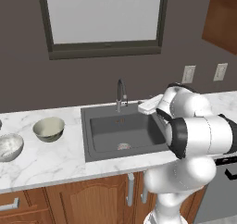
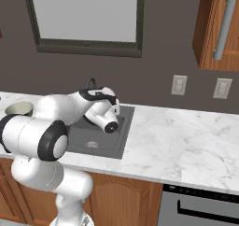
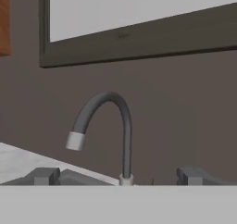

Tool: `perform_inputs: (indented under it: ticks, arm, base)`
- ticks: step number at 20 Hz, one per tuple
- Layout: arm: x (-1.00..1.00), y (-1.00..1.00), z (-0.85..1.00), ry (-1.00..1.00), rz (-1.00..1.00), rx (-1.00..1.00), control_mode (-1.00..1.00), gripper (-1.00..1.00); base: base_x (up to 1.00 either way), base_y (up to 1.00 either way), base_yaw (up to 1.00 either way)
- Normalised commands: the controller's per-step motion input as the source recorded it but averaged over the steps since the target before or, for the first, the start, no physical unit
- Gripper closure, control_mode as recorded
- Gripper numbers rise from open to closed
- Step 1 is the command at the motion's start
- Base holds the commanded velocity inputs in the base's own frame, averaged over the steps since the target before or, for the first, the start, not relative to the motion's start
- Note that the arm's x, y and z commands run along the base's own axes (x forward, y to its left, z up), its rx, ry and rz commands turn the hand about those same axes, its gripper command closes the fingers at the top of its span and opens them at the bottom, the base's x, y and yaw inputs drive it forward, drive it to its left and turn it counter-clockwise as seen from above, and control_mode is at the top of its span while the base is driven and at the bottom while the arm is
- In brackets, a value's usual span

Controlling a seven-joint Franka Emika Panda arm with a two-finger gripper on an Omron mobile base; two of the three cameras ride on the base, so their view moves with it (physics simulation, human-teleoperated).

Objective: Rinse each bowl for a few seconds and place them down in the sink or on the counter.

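Two bowls sit on the counter (image 1: 51,160) left of the sink (image 1: 111,128). The olive-beige bowl (image 1: 48,128) (image 2: 19,109) is nearer the basin; the whitish marbled bowl (image 1: 10,146) lies further left near the front edge. My gripper (image 1: 142,108) (image 3: 119,176) hovers over the sink's back right part, level with the faucet (image 1: 120,94) (image 3: 109,121) and facing it. It is open, its fingertips (image 3: 44,176) far apart with nothing between them. Both bowls are well to its left. No water runs from the spout.
A round drain (image 1: 123,146) lies in the basin floor. A window (image 1: 104,15) fills the wall above the faucet. Wall outlets (image 1: 188,73) and an upper wooden cabinet (image 2: 219,29) are to the right. Broad bare counter (image 2: 182,136) stretches right of the sink.
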Motion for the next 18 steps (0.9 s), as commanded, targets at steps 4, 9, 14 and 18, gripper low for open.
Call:
perform_inputs:
  ticks: [4,9,14,18]
  arm:
    - [0.25,0.04,-0.12,0.02,0.00,0.00,-1.00,-1.00]
    - [0.22,0.06,-0.14,0.00,0.00,0.00,-1.00,-1.00]
    - [0.16,0.07,-0.16,0.00,0.00,0.00,-1.00,-1.00]
    - [0.17,0.06,-0.17,0.00,0.00,0.00,-1.00,-1.00]
  base:
    - [0.00,0.00,0.00]
    - [0.00,0.00,0.00]
    - [0.00,0.00,0.00]
    - [0.00,0.00,0.00]
